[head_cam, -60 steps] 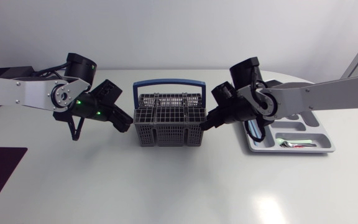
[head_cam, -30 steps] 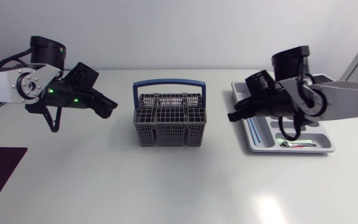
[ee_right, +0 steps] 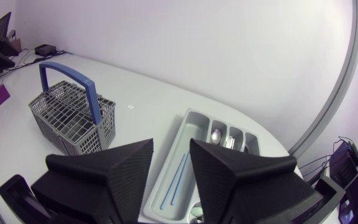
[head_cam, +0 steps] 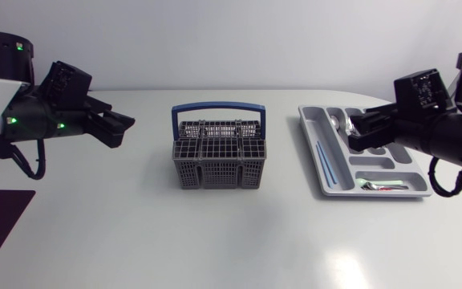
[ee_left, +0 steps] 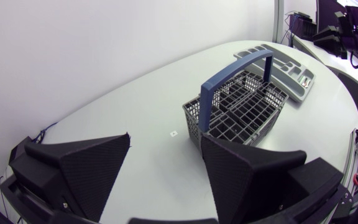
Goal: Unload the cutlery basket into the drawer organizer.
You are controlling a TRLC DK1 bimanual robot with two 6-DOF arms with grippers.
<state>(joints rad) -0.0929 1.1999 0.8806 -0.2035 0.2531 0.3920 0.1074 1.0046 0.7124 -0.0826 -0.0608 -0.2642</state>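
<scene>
The grey cutlery basket stands upright in the middle of the bench, and the drawer organizer lies to its right with some cutlery in it. The left claw hangs released and empty left of the basket. The right claw, likewise released and empty, hovers over the organizer.

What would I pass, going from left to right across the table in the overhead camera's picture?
Left gripper → cutlery basket → drawer organizer. The right arm's gripper hangs over the organizer, so it has no clear place in the order.
</scene>
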